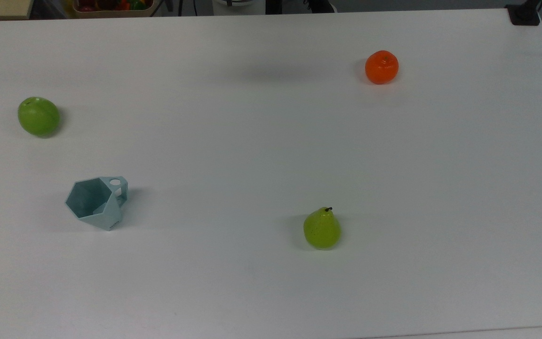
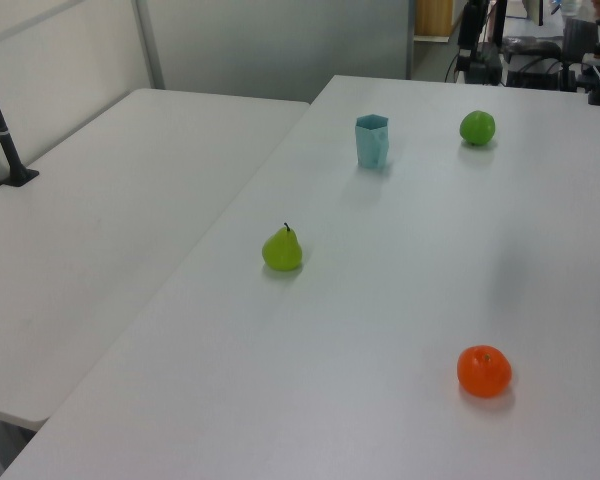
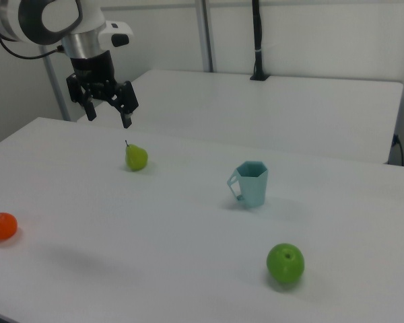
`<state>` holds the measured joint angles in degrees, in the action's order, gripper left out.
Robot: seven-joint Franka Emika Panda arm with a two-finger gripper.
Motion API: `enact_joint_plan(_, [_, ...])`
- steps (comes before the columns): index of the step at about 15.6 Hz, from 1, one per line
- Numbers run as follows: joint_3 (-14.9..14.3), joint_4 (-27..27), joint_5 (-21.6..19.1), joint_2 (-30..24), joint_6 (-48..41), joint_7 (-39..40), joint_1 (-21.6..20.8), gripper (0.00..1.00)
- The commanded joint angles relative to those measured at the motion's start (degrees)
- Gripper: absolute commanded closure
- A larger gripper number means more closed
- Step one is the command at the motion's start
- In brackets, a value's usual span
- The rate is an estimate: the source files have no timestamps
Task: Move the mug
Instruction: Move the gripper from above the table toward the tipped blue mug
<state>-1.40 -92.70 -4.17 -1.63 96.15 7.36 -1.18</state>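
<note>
Near table (image 1: 271,292) edge — mug (image 1: 96,203), upright, unobstructed.

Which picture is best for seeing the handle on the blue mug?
The right view: the mug stands upright there with its handle sticking out sideways. The top view looks into the mug from above. In the left view the mug is far off, handle unclear.
</note>
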Motion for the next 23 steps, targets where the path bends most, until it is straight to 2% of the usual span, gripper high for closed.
enact_joint_plan(1, [-1.06, -2.13, 0.48, -0.84, 1.76, 0.03, -0.93, 0.00])
enact_joint_plan(8, [-1.06, -1.87, 0.21, 1.10, 1.94, -1.63, -0.05, 0.01])
enact_joint_plan(10, [-1.15, -1.61, 0.74, 2.24, 3.42, -8.11, 0.04, 0.00])
enact_joint_plan(13, [-1.23, -1.52, 0.91, 3.99, 11.06, -24.70, 1.44, 0.00])
enact_joint_plan(15, [-1.50, -1.52, 3.19, 5.92, 15.28, -33.85, 1.53, 0.00])
enact_joint_plan(17, [-2.11, -1.43, 3.82, 8.64, 19.93, -42.56, 1.53, 0.03])
enact_joint_plan(19, [-2.81, -1.17, 4.08, 11.46, 24.86, -46.45, 1.62, 0.07])
enact_joint_plan(23, [-3.61, -0.73, 4.52, 17.61, 33.21, -48.31, 2.84, 0.16])
